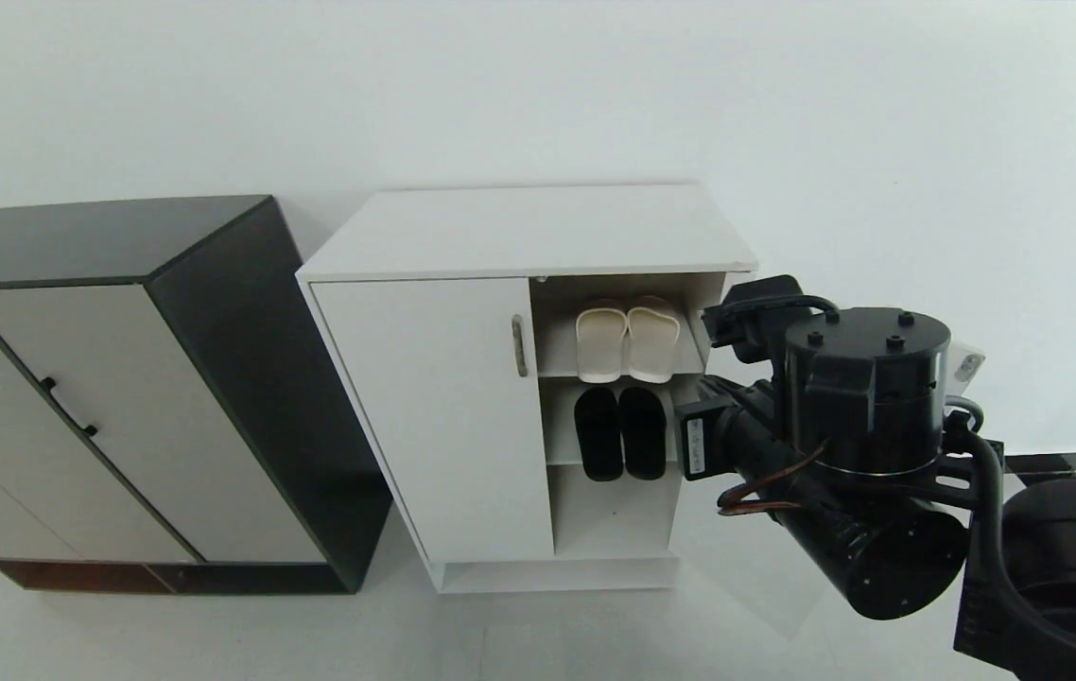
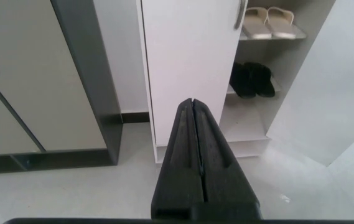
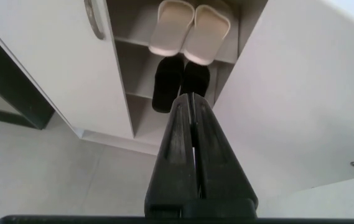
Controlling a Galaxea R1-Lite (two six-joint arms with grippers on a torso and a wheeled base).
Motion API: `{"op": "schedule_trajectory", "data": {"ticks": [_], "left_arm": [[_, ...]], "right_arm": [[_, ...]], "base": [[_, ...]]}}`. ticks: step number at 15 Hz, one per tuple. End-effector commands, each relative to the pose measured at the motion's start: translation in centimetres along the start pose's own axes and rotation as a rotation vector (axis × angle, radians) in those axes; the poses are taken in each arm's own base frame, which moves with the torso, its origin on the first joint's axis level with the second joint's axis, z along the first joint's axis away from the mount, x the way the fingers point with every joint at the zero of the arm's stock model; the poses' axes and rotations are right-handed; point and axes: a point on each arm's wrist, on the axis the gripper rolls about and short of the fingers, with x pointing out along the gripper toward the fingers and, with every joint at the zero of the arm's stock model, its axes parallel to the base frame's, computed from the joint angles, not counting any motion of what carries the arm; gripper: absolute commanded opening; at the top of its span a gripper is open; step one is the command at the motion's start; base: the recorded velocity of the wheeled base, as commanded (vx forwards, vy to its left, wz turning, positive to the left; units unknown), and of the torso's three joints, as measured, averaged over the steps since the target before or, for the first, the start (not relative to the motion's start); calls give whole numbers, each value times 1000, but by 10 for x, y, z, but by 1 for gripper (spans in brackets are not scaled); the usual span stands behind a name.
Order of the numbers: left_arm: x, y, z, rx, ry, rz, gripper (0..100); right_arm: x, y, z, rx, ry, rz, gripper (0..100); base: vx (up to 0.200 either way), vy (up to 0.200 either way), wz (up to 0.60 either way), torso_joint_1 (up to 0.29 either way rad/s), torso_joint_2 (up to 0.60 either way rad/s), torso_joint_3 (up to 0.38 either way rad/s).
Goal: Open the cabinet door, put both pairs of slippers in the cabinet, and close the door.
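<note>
White cabinet [image 1: 425,416], right door [image 3: 301,93] open. Inside it, white slippers [image 1: 628,340] one shelf above black slippers [image 1: 620,433], both pairs lying lengthwise front-to-back. Left gripper [image 2: 191,103] and right gripper [image 3: 193,98] are both shut.

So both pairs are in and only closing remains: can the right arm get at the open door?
Probably yes. The right gripper, shut, is close beside the open door, with nothing between them. The white slippers and black slippers lie on their shelves and look clear of its swing.
</note>
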Motion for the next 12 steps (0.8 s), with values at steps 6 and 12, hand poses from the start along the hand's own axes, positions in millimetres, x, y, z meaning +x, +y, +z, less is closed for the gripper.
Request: {"op": "schedule_trajectory", "data": {"ticks": [6, 12], "left_arm": [[0, 0, 0, 0, 1, 0, 0], [0, 0, 0, 0, 1, 0, 0]], "right_arm": [[1, 1, -1, -3, 3, 0, 0], [0, 0, -3, -6, 7, 1, 0]], "base": [[0, 0, 0, 234, -551, -319], [0, 0, 0, 244, -544, -300]]}}
